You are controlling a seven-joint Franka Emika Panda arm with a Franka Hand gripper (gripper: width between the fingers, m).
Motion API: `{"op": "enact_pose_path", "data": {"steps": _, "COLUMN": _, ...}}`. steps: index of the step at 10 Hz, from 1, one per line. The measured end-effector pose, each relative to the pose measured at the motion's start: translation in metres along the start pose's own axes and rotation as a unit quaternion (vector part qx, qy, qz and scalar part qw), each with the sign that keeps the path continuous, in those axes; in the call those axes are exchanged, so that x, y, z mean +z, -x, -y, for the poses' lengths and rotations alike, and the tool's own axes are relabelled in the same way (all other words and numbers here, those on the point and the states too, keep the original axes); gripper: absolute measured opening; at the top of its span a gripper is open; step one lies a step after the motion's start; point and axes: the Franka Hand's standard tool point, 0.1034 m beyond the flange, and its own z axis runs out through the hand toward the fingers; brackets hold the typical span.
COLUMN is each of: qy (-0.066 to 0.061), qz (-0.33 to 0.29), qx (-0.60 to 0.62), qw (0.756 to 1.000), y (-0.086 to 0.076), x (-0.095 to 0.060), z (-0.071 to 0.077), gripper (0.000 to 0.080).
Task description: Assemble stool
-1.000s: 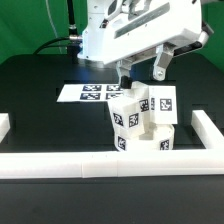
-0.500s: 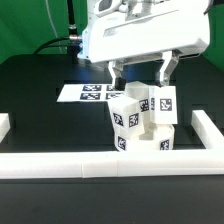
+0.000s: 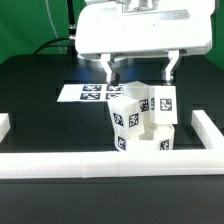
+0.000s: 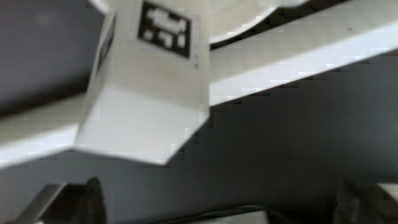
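The table point(image 3: 40, 95) is black and bounded by white border rails point(image 3: 60, 164): one long rail runs across the near side, and short rails turn back at the exterior view's left and right ends. Bare table surface lies open on the exterior view's left of the parts. On the exterior view's right, the side rail point(image 3: 205, 128) stands near the parts, leaving little room there. The marker board point(image 3: 90, 94) lies flat on the table behind the parts.

The stool point(image 3: 143, 125) is a cluster of white blocky pieces bearing black-and-white square tags, standing just behind the near rail, right of centre in the exterior view. The pieces stand close together; how they touch cannot be told. In the wrist view one blocky leg point(image 4: 151, 85) with a tag on its face lies over a white rail, and part of a round white piece point(image 4: 240, 18) shows at the frame edge.

The tool point(image 3: 139, 72) hangs above the cluster, fingers pointing down. Its two fingers point(image 3: 110, 72) are spread wide, released, and grasp nothing. The fingertips are above the top of the pieces, not touching them.
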Motion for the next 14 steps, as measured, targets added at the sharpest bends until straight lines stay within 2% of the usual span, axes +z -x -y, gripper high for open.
{"op": "enact_pose_path", "data": {"steps": 3, "qy": -0.003, "qz": 0.001, "qx": -0.073, "qw": 0.997, "y": -0.002, "x": 0.002, "z": 0.002, "gripper": 0.0649}}
{"op": "enact_pose_path", "data": {"steps": 6, "qy": -0.008, "qz": 0.016, "qx": -0.060, "qw": 0.998, "y": 0.002, "x": 0.004, "z": 0.005, "gripper": 0.0649}}
{"op": "enact_pose_path", "data": {"steps": 7, "qy": -0.015, "qz": 0.029, "qx": -0.058, "qw": 0.998, "y": 0.006, "x": 0.002, "z": 0.010, "gripper": 0.0649}}
{"op": "enact_pose_path", "data": {"steps": 8, "qy": -0.036, "qz": 0.081, "qx": -0.051, "qw": 0.995, "y": 0.016, "x": 0.000, "z": 0.018, "gripper": 0.0649}}
{"op": "enact_pose_path", "data": {"steps": 9, "qy": -0.053, "qz": 0.120, "qx": -0.044, "qw": 0.990, "y": 0.018, "x": -0.004, "z": 0.022, "gripper": 0.0649}}
{"op": "enact_pose_path", "data": {"steps": 10, "qy": -0.061, "qz": 0.138, "qx": -0.041, "qw": 0.988, "y": 0.016, "x": -0.005, "z": 0.025, "gripper": 0.0649}}
{"op": "enact_pose_path", "data": {"steps": 12, "qy": -0.071, "qz": 0.221, "qx": -0.033, "qw": 0.972, "y": 0.026, "x": -0.008, "z": 0.030, "gripper": 0.0649}}
{"op": "enact_pose_path", "data": {"steps": 14, "qy": -0.071, "qz": 0.262, "qx": -0.032, "qw": 0.962, "y": 0.026, "x": -0.007, "z": 0.030, "gripper": 0.0649}}
